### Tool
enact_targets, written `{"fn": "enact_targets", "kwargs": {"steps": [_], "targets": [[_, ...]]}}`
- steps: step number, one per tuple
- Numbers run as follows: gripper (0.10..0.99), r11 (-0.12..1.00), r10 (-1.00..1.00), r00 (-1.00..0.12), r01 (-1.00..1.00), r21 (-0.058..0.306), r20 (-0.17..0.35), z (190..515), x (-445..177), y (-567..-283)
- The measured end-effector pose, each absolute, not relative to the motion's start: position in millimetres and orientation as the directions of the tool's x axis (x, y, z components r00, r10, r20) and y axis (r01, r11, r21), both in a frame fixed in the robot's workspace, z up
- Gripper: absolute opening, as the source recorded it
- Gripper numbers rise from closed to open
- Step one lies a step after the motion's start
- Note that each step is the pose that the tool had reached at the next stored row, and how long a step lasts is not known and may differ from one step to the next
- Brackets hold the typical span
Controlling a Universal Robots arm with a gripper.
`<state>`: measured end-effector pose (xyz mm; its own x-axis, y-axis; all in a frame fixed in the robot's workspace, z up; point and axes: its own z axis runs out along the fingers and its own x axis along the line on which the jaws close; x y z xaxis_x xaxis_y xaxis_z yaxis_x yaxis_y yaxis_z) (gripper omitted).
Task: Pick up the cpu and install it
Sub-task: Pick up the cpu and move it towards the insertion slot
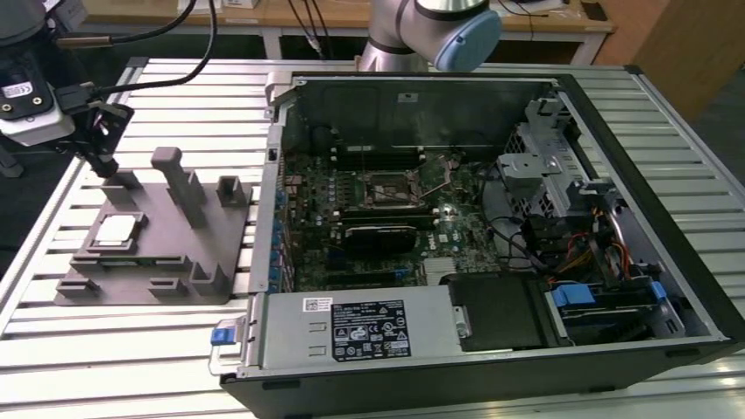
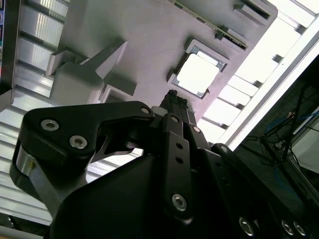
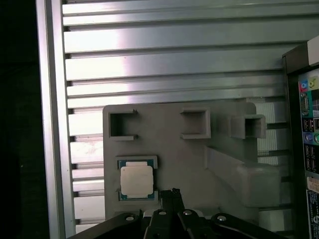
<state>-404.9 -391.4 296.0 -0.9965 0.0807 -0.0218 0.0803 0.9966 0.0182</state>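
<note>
The cpu (image 1: 114, 230) is a small pale square chip lying flat in a shallow pocket of the grey plastic fixture (image 1: 174, 253) at the exterior view's left. It appears in both wrist views too, as a bright square (image 2: 198, 73) and a silver-grey one (image 3: 136, 180). My gripper (image 1: 107, 166) hangs above the fixture, just beyond the cpu and apart from it. In both wrist views its black fingers meet at a narrow tip (image 2: 174, 97) (image 3: 172, 191) beside the chip, shut with nothing held.
An open computer case (image 1: 686, 262) lies right of the fixture, with the motherboard and its socket (image 1: 390, 188) exposed. A silver power supply (image 1: 349, 327) sits at the case's near edge. Tall fixture posts (image 1: 181, 179) stand beside the gripper. The ribbed metal table (image 1: 117, 349) carries everything.
</note>
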Motion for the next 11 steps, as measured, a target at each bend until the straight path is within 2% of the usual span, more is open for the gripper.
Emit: {"fn": "enact_targets", "kwargs": {"steps": [11], "targets": [[0.106,0.997,0.081,-0.997,0.08,0.018,-0.021,282,-407,-401]]}}
